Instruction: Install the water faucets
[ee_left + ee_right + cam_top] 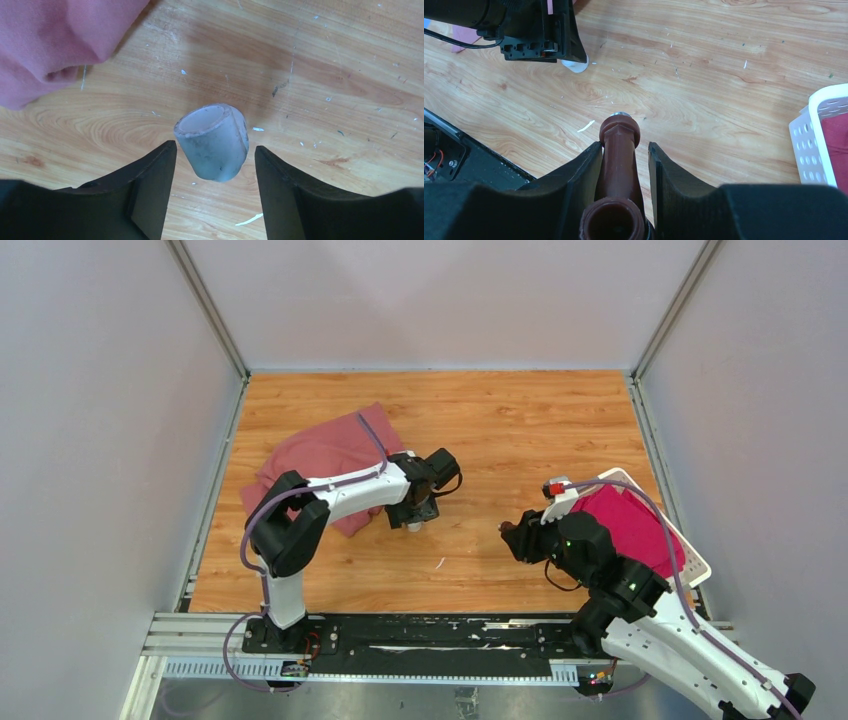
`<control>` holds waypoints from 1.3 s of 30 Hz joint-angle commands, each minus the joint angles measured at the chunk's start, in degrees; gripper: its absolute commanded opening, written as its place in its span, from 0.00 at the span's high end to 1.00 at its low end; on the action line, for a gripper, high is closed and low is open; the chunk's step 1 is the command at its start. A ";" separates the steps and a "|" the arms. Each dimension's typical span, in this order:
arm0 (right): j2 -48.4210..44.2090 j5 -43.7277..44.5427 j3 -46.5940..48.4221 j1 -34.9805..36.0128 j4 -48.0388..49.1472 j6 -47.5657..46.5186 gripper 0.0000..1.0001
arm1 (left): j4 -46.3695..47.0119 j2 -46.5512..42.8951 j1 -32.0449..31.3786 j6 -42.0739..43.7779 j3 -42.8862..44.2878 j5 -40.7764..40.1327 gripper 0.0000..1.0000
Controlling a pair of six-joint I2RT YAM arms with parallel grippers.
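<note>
The white pipe fitting [212, 142] lies on the wooden table [325, 60], its open end tilted up. My left gripper [214, 147] is open and straddles it, with a gap on each side. It also shows under that gripper in the top view [414, 527] and the right wrist view [574, 65]. My right gripper [624, 146] is shut on the reddish-brown tap [620, 155], whose silvery end [620, 114] points left over the table. In the top view the right gripper [512, 537] is right of the left gripper [415, 520], apart from it.
A pink-red cloth [320, 455] lies bunched at the left, just behind the left arm, and shows in the left wrist view [50, 45]. A white slatted basket [697, 565] holding a red cloth [630, 525] stands at the right edge. Small white flecks dot the wood.
</note>
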 commanded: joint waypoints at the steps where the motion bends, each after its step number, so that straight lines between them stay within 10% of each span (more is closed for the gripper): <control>1: -0.46 -0.64 0.05 -0.66 0.29 0.61 1.00 | 0.62 1.61 -0.06 -3.24 0.58 -1.50 0.39; 14: -0.50 -0.61 -0.46 -0.58 0.35 0.69 1.00 | 2.28 3.51 1.09 -1.26 0.67 0.16 0.57; 21: 0.08 -0.86 -0.63 -0.63 0.70 0.90 1.00 | 2.19 3.86 1.27 5.42 2.51 -0.08 0.34; 39: 1.08 -1.73 -0.75 -0.63 1.43 1.21 1.00 | 1.84 3.56 1.89 6.99 2.73 -2.19 0.54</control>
